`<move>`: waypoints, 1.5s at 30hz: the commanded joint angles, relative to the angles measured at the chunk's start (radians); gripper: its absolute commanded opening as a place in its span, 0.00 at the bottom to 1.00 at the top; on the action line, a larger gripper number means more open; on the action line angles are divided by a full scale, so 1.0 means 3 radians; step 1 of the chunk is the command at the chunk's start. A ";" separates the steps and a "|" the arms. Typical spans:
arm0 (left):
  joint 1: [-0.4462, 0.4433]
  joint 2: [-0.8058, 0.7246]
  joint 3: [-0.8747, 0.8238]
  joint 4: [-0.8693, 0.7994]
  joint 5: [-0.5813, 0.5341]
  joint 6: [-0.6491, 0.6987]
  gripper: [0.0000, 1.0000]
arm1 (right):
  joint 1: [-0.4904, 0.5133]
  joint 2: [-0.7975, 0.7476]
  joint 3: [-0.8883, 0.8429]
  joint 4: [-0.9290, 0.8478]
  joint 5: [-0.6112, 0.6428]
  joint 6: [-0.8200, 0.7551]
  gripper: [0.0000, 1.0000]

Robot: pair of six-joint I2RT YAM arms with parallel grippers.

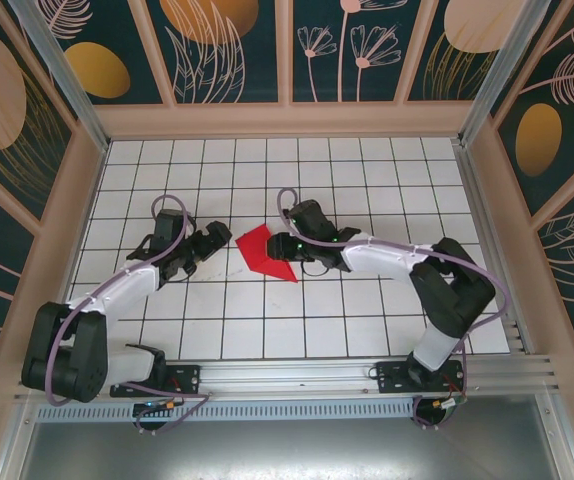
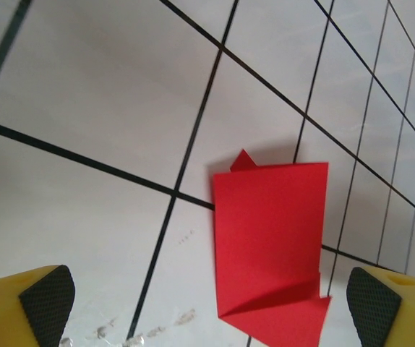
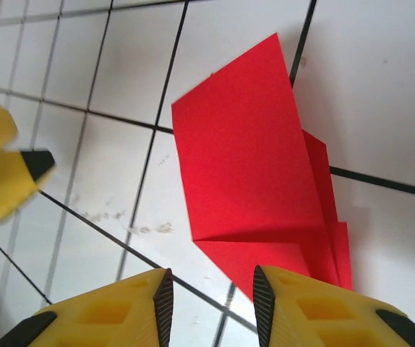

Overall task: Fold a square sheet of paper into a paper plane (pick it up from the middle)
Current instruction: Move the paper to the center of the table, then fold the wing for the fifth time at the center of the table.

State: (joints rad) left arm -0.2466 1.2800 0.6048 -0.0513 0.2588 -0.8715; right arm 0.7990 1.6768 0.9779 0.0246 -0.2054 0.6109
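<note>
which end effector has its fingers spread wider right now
The left end effector: its pads stand far apart at the wrist view's bottom corners. The right end effector shows only a narrow gap.

I see the paper [image 1: 265,252] plain bright red on a white table [image 1: 267,330] ruled with a black grid. The left gripper [image 2: 210,306] has yellow fingers [image 2: 12,296] with black cross-hatched pads [image 2: 46,303]. The right gripper [image 3: 210,290] is the same yellow and black. The walls [image 1: 367,50] are dark teal with peach and orange flower prints.
</note>
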 commanded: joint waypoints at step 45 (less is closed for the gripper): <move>-0.0635 0.0528 -0.0168 0.0921 0.0554 -0.0944 0.59 | -0.0383 0.0632 -0.0406 0.0796 -0.0646 0.0884 0.34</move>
State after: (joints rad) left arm -0.4294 1.4158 0.5461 0.1837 0.4065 -1.1271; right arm 0.6960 1.8648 0.8871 0.2626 -0.3836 0.8547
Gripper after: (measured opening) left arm 0.598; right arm 0.346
